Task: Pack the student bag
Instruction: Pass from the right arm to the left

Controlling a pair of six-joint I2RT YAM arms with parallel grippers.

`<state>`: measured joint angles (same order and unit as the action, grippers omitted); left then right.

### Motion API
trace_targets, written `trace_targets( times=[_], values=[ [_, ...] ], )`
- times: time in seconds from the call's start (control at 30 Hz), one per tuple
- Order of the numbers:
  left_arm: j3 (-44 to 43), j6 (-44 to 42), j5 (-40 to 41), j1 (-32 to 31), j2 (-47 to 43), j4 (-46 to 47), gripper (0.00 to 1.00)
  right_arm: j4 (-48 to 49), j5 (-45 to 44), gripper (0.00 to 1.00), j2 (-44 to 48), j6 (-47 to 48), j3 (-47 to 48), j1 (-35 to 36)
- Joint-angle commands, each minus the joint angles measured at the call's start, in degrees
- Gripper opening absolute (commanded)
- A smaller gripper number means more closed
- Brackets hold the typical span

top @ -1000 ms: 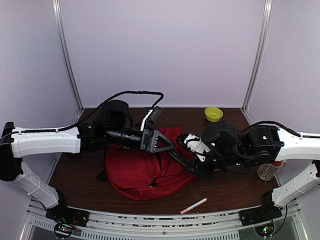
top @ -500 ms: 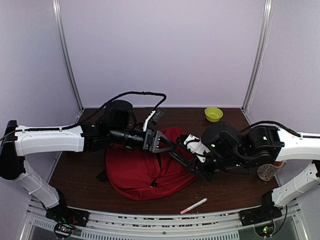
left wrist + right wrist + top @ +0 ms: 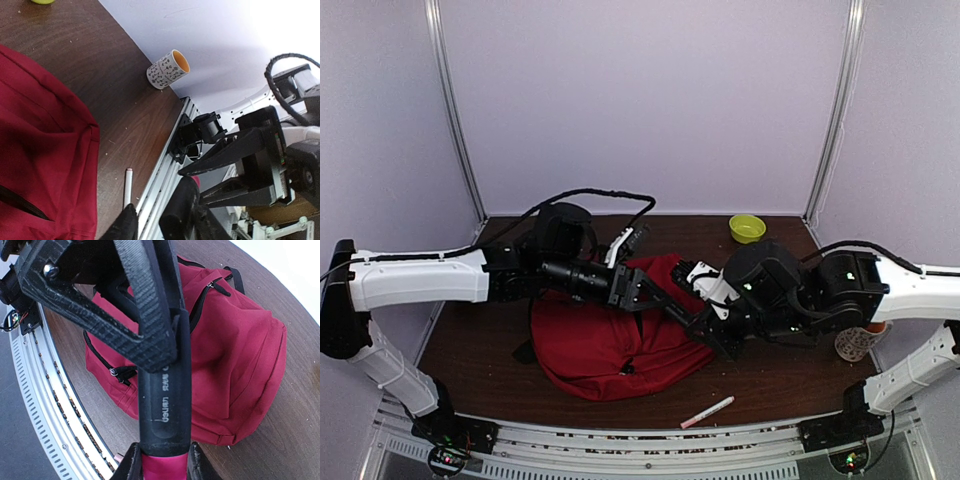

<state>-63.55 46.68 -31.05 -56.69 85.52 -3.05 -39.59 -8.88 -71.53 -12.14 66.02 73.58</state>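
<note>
The student bag (image 3: 605,345) is a dark-red backpack lying flat mid-table, zippers closed; it also shows in the left wrist view (image 3: 40,150) and the right wrist view (image 3: 235,350). My right gripper (image 3: 708,328) hovers over the bag's right edge, shut (image 3: 162,462) on a thick black-and-pink marker (image 3: 162,405). My left gripper (image 3: 645,292) meets it from the left. Its jaws straddle the marker's black end (image 3: 182,210). One finger pad (image 3: 150,340) lies on the marker, and the other finger (image 3: 125,225) stands apart with a gap.
A thin white-and-pink pen (image 3: 708,411) lies near the front rail, also in the left wrist view (image 3: 128,187). A green bowl (image 3: 747,228) sits at the back right. A patterned cup (image 3: 860,342) stands at the right edge, also in the left wrist view (image 3: 167,69).
My left gripper has barely moved beside the right gripper, its jaws now around the marker's black end. The right arm has barely moved.
</note>
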Motion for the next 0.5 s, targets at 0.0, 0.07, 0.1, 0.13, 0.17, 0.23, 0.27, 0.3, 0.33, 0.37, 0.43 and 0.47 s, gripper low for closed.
trace_targets(
  times=[0.0,0.07,0.1,0.13,0.17,0.23,0.27,0.3,0.33,0.37,0.43,0.47],
  values=[
    [-1.05,0.03,-2.01,-0.18,0.2,3.82,0.28,2.42,-2.31,0.17,1.13,0.01,-0.45,0.29],
    [-0.59,0.74,-3.2,-0.18,-0.2,6.01,0.19,3.11,-2.66,0.17,0.92,0.1,-0.46,0.32],
    [-0.26,1.01,-3.49,-0.18,-0.4,6.67,0.13,3.39,-2.73,0.17,0.83,0.23,-0.5,0.33],
    [-0.15,1.12,-3.57,-0.18,-0.57,7.04,0.08,3.57,-2.87,0.17,0.78,0.27,-0.38,0.31],
    [-0.14,1.12,-3.47,-0.18,-0.79,6.99,0.02,3.77,-3.14,0.18,0.82,0.26,-0.41,0.31],
    [0.09,0.96,-2.73,-0.18,-1.2,6.45,0.0,4.18,-3.58,0.24,1.0,0.28,-0.65,0.32],
    [0.29,0.78,-2.14,-0.18,-1.44,6.2,0.0,4.42,-4.04,0.33,1.11,0.14,-0.75,0.29],
    [0.63,0.53,-1.2,-0.18,-1.75,6.0,0.0,4.4,-4.77,0.47,1.22,-0.08,-0.91,0.28],
    [0.9,0.32,0.17,-0.18,-2.3,5.48,0.0,4.43,-5.3,0.6,1.41,-0.46,-1.1,0.3],
    [1.12,-0.09,1.91,-0.18,-2.9,4.54,0.0,4.44,-6.23,0.69,1.58,-0.82,-1.43,0.27],
    [1.76,-0.94,6.74,-0.12,-4.6,1.74,0.0,4.18,-8.17,0.83,1.81,-1.92,-2.12,0.29],
    [2.19,-1.57,10.29,-0.1,-5.7,-0.39,0.0,3.78,-9.16,0.85,1.9,-2.39,-2.34,0.25]
  ],
)
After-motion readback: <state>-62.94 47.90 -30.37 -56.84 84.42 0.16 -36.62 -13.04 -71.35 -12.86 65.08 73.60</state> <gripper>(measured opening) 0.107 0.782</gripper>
